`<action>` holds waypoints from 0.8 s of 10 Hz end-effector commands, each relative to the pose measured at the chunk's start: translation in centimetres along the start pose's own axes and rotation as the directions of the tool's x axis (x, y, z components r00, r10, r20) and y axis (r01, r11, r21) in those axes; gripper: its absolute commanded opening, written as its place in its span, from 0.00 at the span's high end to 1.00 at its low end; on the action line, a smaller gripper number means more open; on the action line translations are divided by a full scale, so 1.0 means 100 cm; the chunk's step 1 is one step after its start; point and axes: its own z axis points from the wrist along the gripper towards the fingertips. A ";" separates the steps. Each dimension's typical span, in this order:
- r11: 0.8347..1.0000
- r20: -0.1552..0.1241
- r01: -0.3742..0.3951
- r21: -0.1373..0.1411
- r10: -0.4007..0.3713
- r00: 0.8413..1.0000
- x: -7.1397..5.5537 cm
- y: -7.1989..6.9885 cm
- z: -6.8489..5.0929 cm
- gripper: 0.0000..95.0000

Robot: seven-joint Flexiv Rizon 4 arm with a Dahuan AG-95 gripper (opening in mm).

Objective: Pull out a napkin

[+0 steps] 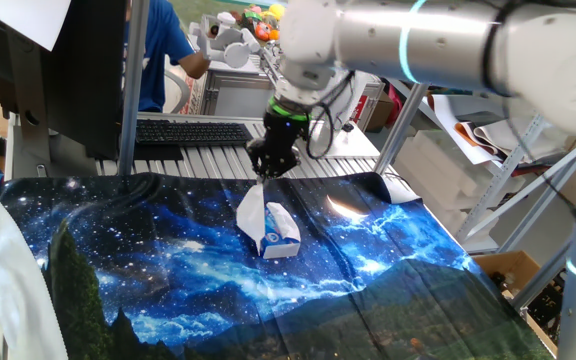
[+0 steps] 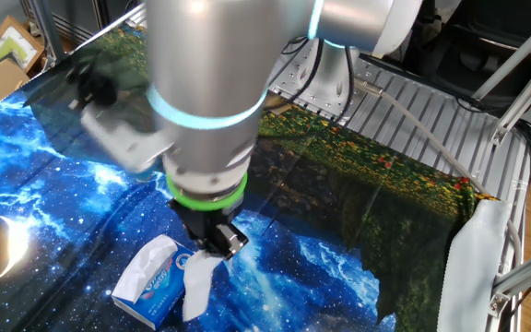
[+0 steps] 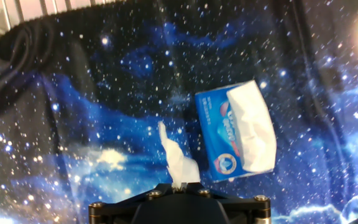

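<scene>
On the bench (image 1: 388, 290), draped in a galaxy-print cloth (image 1: 168, 260), the tissue pack (image 1: 280, 232) lies flat near the centre, its slit facing up with more white paper bunched in the opening. Likely reason for that placement: with the slit upward, a sheet can be drawn straight up and the pack's own weight does the holding-down.

Going left to right in the hand view: bare starry cloth at 9 o'clock, then the napkin (image 3: 178, 158) just left of centre, then the pack at about 2 o'clock from it. The two appear apart here, with a strip of cloth showing between them.

The claw (image 1: 264, 174) points straight down and is clenched on the napkin's top edge. The pinch is at one end only, so the sheet hangs below the jaws as a narrow, wrinkled strip, widening towards its lower end. Judgement: a top-corner grip lets the soft paper trail freely instead of crumpling.

Relative to the claw, the napkin sits directly at 6 o'clock in both fixed views, touching the fingers (image 2: 219, 242) at its upper end. Its lower end dangles beside the pack. Whether it brushes the pack or the cloth I cannot tell.

Judgement on progress: the sheet looks fully out of the slit.
</scene>
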 end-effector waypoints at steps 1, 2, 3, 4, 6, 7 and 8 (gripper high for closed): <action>0.997 0.003 0.077 0.005 -0.077 0.997 0.004 -0.002 0.000 1.00; 0.996 -0.007 0.089 0.002 -0.089 0.996 0.004 -0.002 0.000 1.00; 0.994 -0.013 0.110 0.000 -0.110 0.994 0.004 -0.002 0.000 1.00; 0.990 -0.023 0.141 -0.004 -0.141 0.990 0.004 -0.002 0.000 1.00; 0.980 -0.025 0.197 -0.037 -0.198 0.980 0.004 -0.002 0.000 1.00; 0.970 -0.024 0.237 -0.050 -0.239 0.971 0.004 -0.002 0.000 1.00; 0.961 -0.023 0.273 -0.040 -0.274 0.962 0.004 -0.002 0.000 1.00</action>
